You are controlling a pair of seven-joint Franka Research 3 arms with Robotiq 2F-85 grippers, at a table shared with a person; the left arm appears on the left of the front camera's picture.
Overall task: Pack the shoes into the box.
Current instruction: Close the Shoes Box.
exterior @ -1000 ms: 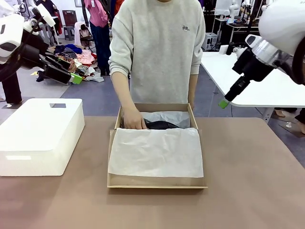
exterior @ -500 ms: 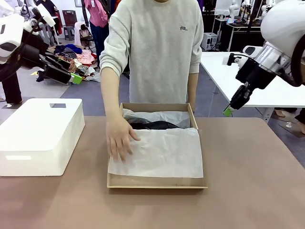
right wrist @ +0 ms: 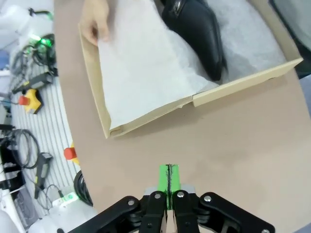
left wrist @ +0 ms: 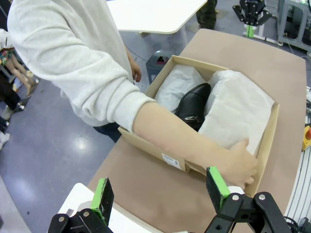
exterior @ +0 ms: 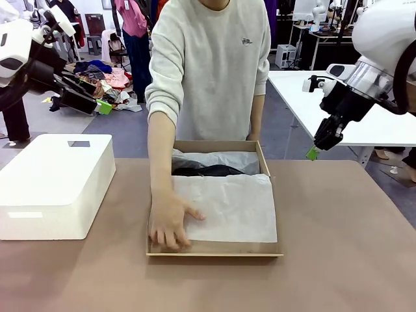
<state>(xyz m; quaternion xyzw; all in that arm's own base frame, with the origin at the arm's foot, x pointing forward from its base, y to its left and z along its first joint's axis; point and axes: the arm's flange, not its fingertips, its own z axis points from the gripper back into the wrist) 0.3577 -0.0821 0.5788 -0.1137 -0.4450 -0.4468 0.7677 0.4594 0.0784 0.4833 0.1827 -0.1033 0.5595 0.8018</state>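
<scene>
Here, from the front, you see the brown cardboard box [exterior: 214,147] lying open in the middle of the table [exterior: 338,247], with the black glossy shoes [exterior: 209,171] at its far end, half hidden under white tissue paper [exterior: 234,208]. The person's hand [exterior: 170,224] presses flat on the near left corner of the paper. Your left gripper [exterior: 97,97] hangs high above the white bin [exterior: 52,182], and your right gripper [exterior: 312,153] hovers off the box's far right corner.

In the left wrist view, your left gripper [left wrist: 160,191] stands spread wide and holds nothing. Beyond it, one of the shoes [left wrist: 192,104] shows its small metal buckle between folds of tissue paper [left wrist: 238,109] inside the box [left wrist: 150,145].

In the right wrist view, your right gripper [right wrist: 168,179] has its green pads pressed together, empty, over bare table. The shoes [right wrist: 199,34] lie shiny against the box [right wrist: 243,85] wall.
</scene>
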